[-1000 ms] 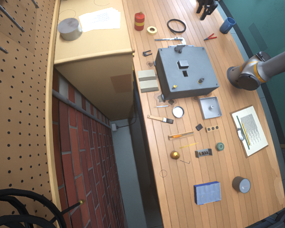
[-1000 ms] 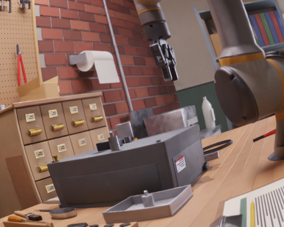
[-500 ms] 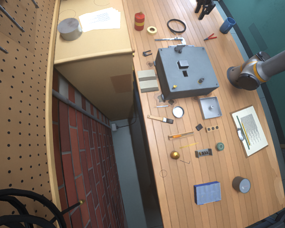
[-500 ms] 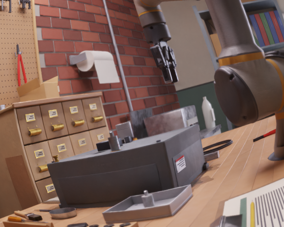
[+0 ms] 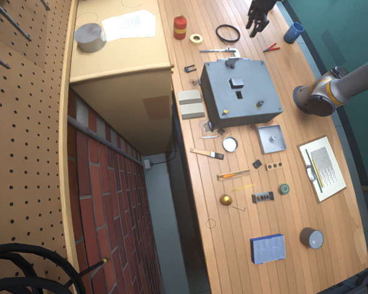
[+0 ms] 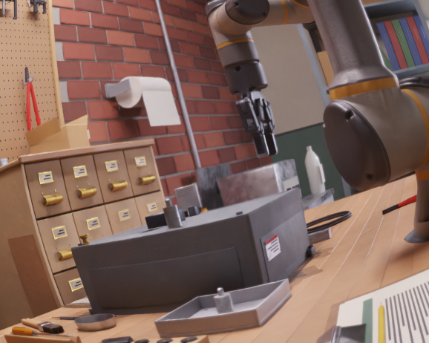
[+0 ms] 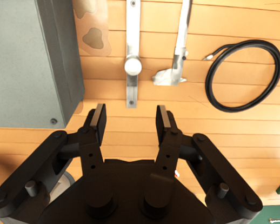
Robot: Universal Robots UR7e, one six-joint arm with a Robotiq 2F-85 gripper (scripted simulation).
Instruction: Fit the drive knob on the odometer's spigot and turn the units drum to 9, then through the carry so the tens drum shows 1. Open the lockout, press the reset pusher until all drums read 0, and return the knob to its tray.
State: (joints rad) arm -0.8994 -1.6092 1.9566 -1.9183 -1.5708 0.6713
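Note:
A metal strip with a white round pusher knob (image 7: 133, 66) lies on the bench below my fingers, at the far end of the grey odometer box (image 5: 239, 92) (image 6: 193, 252) (image 7: 31, 62). On top of the box stand a dark square block (image 5: 236, 83), a slot, a brass stud (image 5: 225, 111) and a round fitting (image 5: 259, 103). The grey tray (image 5: 271, 138) (image 6: 223, 308) with its centre peg sits on the near side of the box. My gripper (image 5: 256, 23) (image 6: 262, 137) (image 7: 131, 116) hangs high above the far end of the bench, open and empty.
A wooden drawer cabinet (image 6: 78, 208) stands left of the box. A black cable coil (image 5: 227, 33) (image 7: 245, 75) and a metal clamp tool (image 7: 177, 70) lie under the gripper. A blue mug (image 5: 293, 32), red pliers (image 5: 271, 48), a clipboard (image 5: 322, 167) and small parts lie elsewhere.

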